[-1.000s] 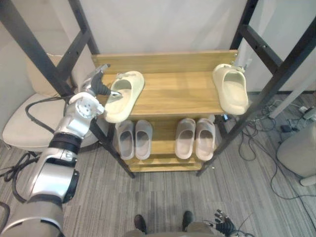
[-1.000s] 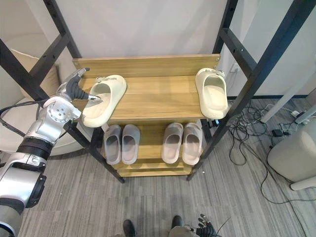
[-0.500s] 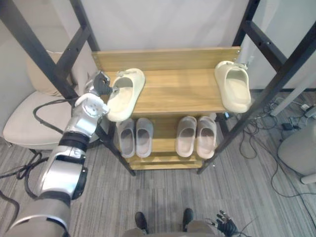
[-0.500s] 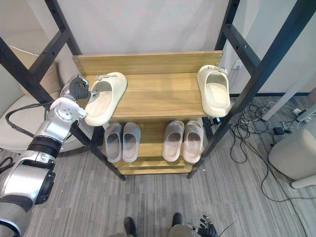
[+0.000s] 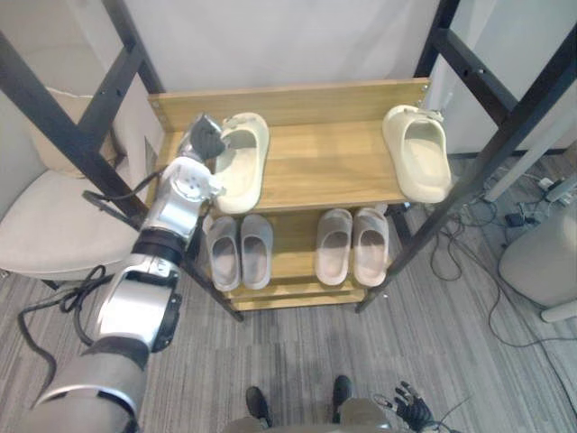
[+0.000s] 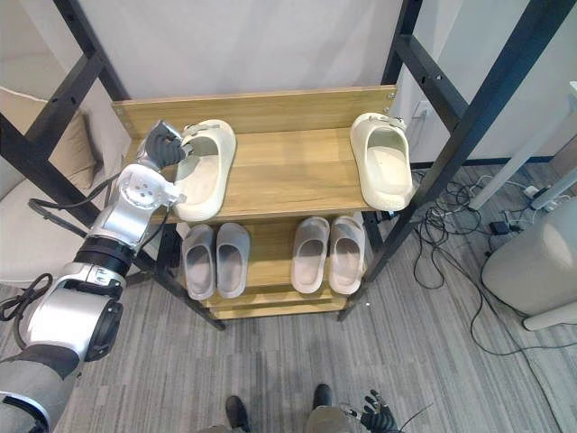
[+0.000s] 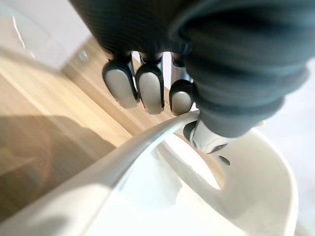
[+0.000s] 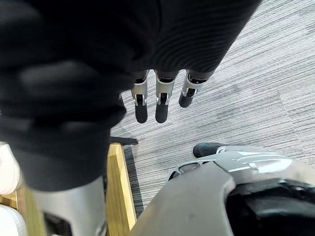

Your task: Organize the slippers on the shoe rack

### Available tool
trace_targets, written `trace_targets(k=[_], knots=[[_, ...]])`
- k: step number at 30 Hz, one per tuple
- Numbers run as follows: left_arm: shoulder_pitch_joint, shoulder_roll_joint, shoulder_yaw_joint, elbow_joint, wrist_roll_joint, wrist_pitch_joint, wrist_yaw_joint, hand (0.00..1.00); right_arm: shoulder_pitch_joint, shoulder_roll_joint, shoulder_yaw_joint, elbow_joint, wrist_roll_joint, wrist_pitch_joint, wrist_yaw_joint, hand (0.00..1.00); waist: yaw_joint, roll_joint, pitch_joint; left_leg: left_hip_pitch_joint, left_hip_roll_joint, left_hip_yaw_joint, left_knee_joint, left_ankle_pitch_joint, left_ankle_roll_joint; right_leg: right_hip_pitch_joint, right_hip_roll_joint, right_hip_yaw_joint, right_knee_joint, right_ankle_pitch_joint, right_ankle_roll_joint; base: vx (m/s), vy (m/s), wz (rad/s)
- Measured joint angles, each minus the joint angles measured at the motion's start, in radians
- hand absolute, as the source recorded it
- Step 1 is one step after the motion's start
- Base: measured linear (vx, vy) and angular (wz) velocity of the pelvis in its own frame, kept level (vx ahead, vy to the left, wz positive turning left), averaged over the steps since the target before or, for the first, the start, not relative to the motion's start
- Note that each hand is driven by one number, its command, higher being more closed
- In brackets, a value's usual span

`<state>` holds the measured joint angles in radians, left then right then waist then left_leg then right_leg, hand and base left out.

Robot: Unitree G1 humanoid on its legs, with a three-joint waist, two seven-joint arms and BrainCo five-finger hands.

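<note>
So the left hand (image 5: 202,141) has its fingers (image 7: 149,88) curled over the rim of the left cream slipper (image 5: 243,167), with the thumb apparently on the other side of that rim, so I'd call it a pinch grip on the edge. That slipper lies at the left end of the shoe rack's top shelf (image 5: 325,162), and its near end comes right up to the front edge. Its mate, the right cream slipper (image 5: 419,158), is well apart at the far right end of the same shelf. The right hand (image 8: 161,98) just hangs low over the carpet, fingers straight and loose, holding nothing.

What I'd worry about:
- The grip is only on a thin foam rim, which could bend and pop out of the pinch.
- With the slipper so close to the front-left corner, a sideways nudge or a sloppy release could tip it off onto the floor.
- The forearm sits close to the black frame strut (image 5: 81,144), so a wide swing might clip it.

Hard to make out: the thumb is mostly hidden behind the dark cover in the wrist view, so I can't tell how deep the grip goes. The far ends of the two grey pairs (image 5: 239,253) (image 5: 352,245) on the lower shelf tuck under the top board. I can't tell whether the right slipper touches the frame post beside it.
</note>
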<state>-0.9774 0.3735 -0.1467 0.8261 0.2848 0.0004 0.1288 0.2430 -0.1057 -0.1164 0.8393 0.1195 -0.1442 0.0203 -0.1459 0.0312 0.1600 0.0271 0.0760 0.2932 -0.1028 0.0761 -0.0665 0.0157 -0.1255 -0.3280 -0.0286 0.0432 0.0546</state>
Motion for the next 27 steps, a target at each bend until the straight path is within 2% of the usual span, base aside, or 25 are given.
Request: trace_targets(k=[1, 4, 13, 27], knots=[[0.0, -0.014, -0.005, 0.0, -0.004, 0.001, 0.0, 0.0, -0.001, 0.0, 0.002, 0.0, 0.0, 0.001, 0.0, 0.0, -0.002, -0.001, 0.001, 0.011, 0.0, -0.002, 0.0, 0.0, 0.0, 0.013, 0.0, -0.002, -0.001, -0.001, -0.001, -0.03, -0.003, 0.05], [0.0, -0.019, -0.007, -0.002, -0.011, 0.001, 0.001, 0.0, -0.005, -0.002, 0.004, 0.0, 0.0, 0.002, 0.0, 0.0, -0.01, 0.002, 0.002, 0.017, 0.0, -0.009, 0.0, 0.0, 0.0, 0.021, 0.0, -0.011, 0.0, -0.005, -0.002, -0.04, -0.003, 0.05], [0.0, -0.019, -0.007, -0.004, -0.01, 0.006, 0.006, 0.0, -0.005, -0.008, 0.014, 0.0, 0.0, 0.001, 0.0, 0.0, -0.011, 0.004, 0.003, 0.018, 0.001, -0.022, 0.0, 0.001, 0.0, 0.022, 0.0, -0.019, 0.004, -0.013, -0.007, -0.03, -0.002, 0.03], [0.017, -0.015, 0.002, -0.11, 0.027, 0.007, 0.027, 0.0, -0.006, -0.022, 0.044, 0.001, 0.0, 0.001, 0.0, 0.0, -0.009, 0.005, 0.004, 0.026, 0.001, -0.049, 0.0, 0.0, -0.001, 0.056, 0.003, -0.046, -0.009, -0.013, -0.002, 0.0, -0.005, 0.06]])
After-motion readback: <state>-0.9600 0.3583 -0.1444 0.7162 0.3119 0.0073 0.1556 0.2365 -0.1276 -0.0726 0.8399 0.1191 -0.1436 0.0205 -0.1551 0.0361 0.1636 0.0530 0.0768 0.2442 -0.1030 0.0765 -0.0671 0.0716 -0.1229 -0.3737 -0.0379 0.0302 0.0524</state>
